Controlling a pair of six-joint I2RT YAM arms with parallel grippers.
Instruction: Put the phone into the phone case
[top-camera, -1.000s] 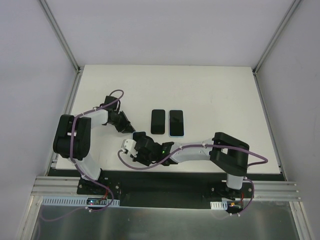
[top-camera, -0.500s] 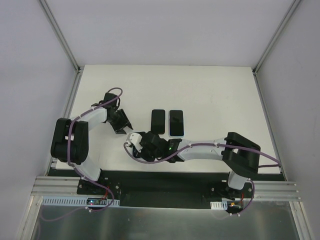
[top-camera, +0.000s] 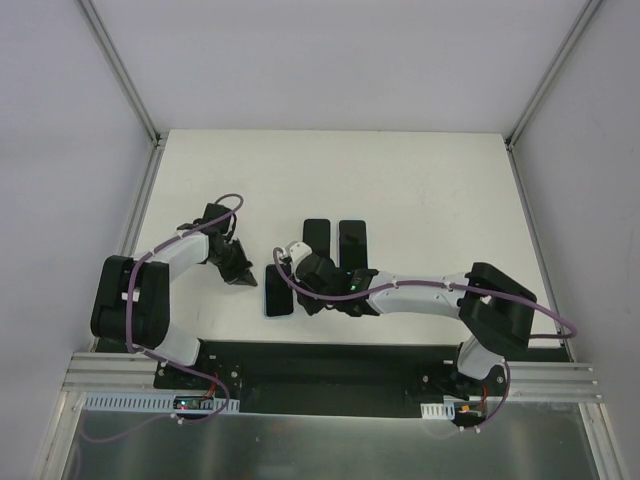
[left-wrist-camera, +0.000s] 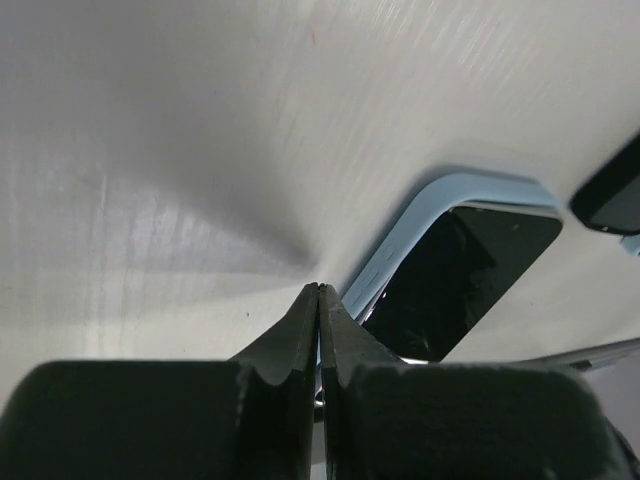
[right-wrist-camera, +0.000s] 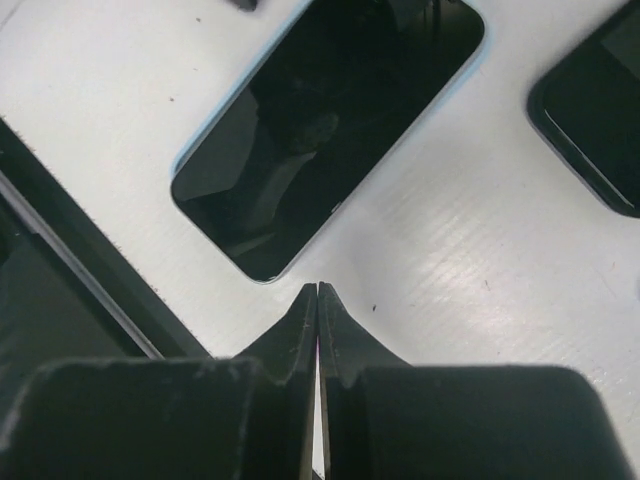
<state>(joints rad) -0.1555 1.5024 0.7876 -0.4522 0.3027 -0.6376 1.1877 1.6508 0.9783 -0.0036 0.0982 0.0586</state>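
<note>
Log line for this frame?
left gripper shut, empty | right gripper shut, empty | blue-rimmed phone flat on table between them | two black phones farther back

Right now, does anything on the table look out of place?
The blue-rimmed phone lies alone near the front of the table, apart from two dark phones side by side farther back. The left end effector and right end effector sit shut beside it, holding nothing.

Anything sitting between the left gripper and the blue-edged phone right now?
Nothing visible. The left gripper, shut, points close beside the blue-edged phone, with only bare table between them. The right gripper, also shut, sits off the phone's opposite side, not in that path.
</note>
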